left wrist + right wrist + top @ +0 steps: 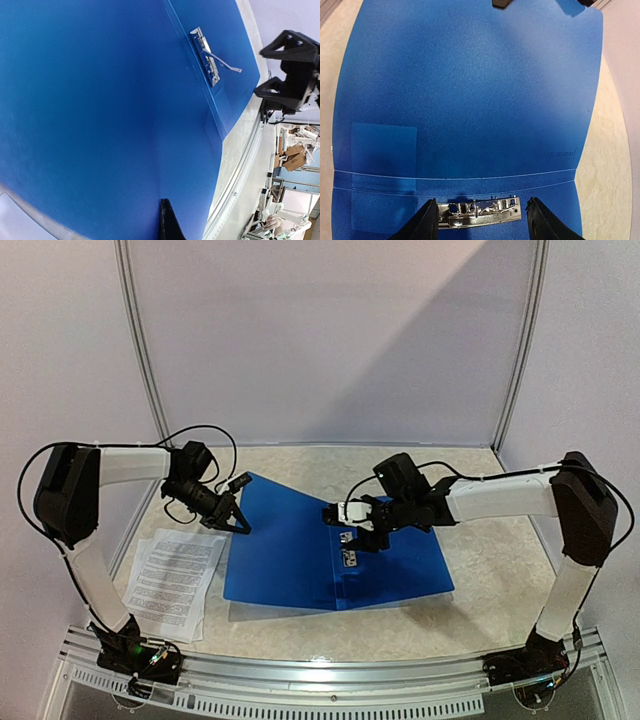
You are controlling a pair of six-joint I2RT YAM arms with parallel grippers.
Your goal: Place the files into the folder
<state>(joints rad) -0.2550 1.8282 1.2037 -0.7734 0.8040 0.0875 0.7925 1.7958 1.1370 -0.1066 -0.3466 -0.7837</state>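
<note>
Robotics lab: white-panelled booth on aluminium posts, cardboard boxes and metal frames beyond the table

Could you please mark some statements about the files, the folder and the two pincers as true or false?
1. The files lie on the table on the left arm's side of the folder, not inside it. True.
2. The folder is closed. False: it lies open, its inner side up and its metal clip showing.
3. The right pincer is open, with one finger on either side of the metal clip. True.
4. The left pincer holds the files. False: it is shut at the edge of the folder's left cover, and nothing touches the files.
</note>
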